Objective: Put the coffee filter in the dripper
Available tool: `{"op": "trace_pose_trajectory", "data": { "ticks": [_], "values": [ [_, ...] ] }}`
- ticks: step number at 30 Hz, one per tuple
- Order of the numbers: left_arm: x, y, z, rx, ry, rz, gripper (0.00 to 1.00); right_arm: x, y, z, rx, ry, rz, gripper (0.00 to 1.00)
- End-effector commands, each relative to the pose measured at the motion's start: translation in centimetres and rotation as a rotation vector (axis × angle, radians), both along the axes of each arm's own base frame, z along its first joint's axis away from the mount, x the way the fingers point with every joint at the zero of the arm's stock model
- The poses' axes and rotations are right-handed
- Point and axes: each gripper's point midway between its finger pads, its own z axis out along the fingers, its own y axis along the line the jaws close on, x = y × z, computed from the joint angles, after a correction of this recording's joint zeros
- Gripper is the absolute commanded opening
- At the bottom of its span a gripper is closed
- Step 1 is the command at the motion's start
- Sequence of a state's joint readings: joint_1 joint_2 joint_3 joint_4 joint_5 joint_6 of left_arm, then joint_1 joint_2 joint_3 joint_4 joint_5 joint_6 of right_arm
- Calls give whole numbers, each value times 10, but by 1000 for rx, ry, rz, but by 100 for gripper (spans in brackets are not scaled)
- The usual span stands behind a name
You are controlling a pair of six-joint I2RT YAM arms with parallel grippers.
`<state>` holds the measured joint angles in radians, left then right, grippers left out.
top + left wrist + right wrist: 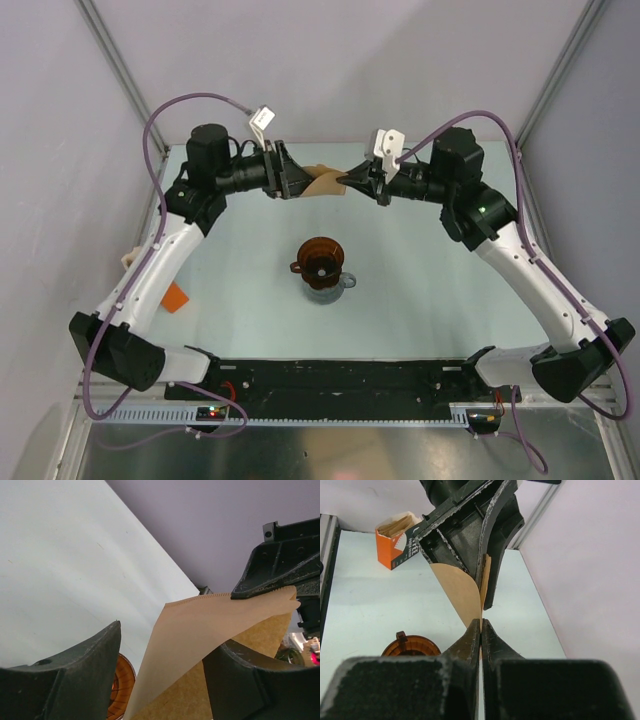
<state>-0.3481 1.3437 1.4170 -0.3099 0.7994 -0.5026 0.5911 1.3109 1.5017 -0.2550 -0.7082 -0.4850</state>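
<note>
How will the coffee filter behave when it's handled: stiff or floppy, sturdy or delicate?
Likely very light and flexible: the coffee filter is thin paper, its two layers splaying apart while the right gripper pinches one edge. It probably creases or tears easily under a hard pull.

Tan paper coffee filter (325,183), fan-shaped, held up off table at far centre. Reddish-brown translucent dripper (320,258) upright mid-table, nearer, w/ handle to left.

Lab cell, aluminium frame (115,60), grey walls (330,60)
</note>
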Motion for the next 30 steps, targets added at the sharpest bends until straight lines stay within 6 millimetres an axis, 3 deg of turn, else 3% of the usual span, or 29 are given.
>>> {"op": "trace_pose_trajectory", "data": {
  "ticks": [1, 22, 30],
  "values": [
    [-3, -2, 11, -73, 31, -12, 67, -3, -4, 26, 62, -77, -37, 0],
    [-1, 3, 20, -176, 58, -32, 51, -8, 5, 17, 49, -101, -7, 0],
    [-12, 3, 22, -171, 14, -80, 33, 0, 6, 17, 32, -95, 0, 0]
  ]
}}
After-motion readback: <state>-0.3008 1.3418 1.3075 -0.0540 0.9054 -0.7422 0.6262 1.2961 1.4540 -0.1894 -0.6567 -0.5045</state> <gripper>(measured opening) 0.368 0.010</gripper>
